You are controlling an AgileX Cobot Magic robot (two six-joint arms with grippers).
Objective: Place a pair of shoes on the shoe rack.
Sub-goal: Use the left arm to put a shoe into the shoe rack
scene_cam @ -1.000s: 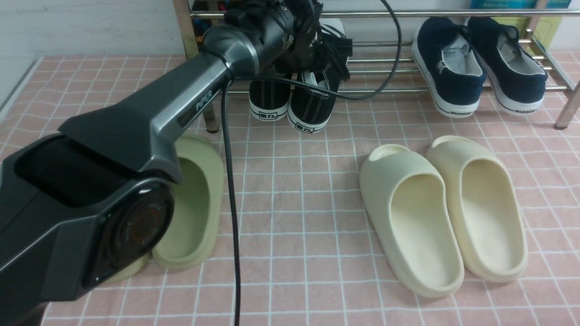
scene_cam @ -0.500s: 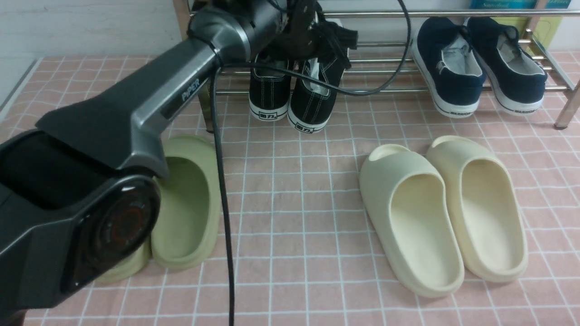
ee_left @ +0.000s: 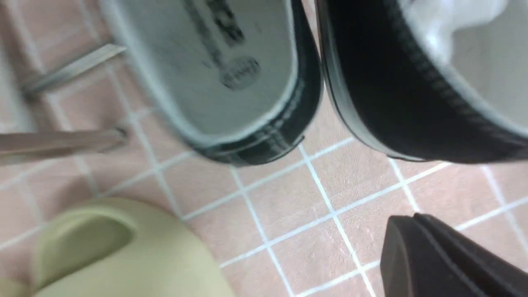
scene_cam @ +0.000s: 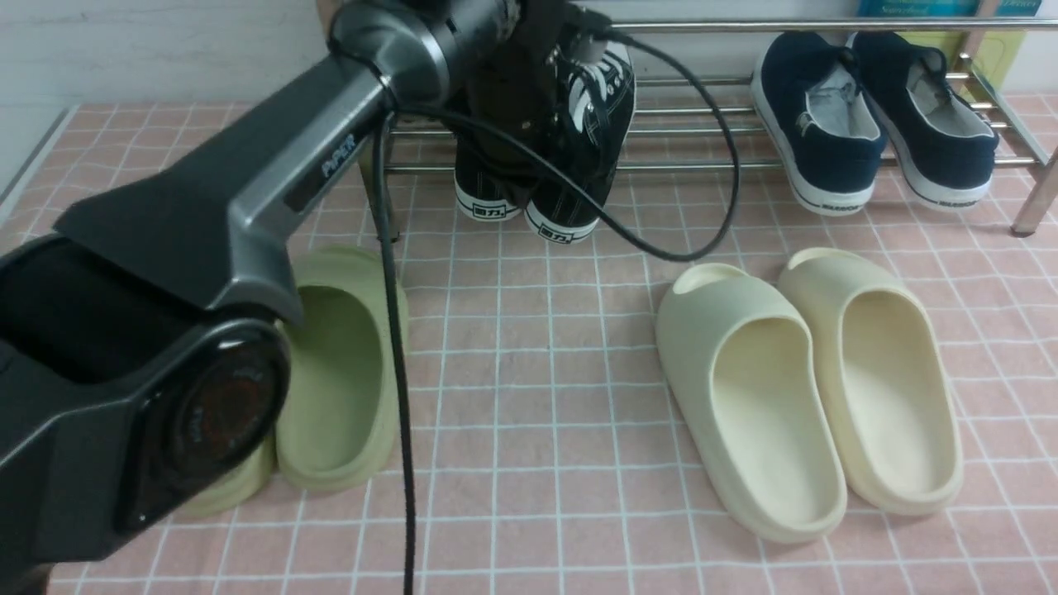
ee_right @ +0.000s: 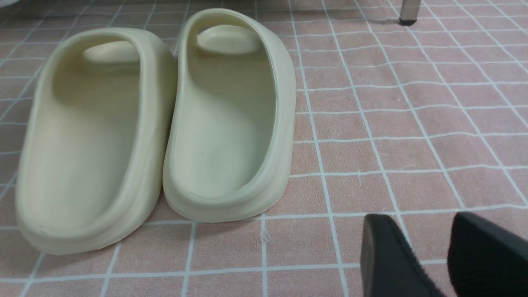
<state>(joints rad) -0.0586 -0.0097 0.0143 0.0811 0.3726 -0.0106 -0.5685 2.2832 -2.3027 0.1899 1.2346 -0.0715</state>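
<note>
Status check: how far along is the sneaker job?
Nearly done: both black sneakers lie toes-in on the shoe rack, heels overhanging its front. In hand: nothing; left gripper is shut, empty, beside their heels; right gripper open near the cream slides. Remaining: probably pushing them further in, then backing away.

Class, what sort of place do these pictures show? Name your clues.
Likely a shoe-storage corner, perhaps a mock-up of a home entryway: a chrome shoe rack, navy shoes resting on it, and cream slides on pink grid-patterned flooring.
</note>
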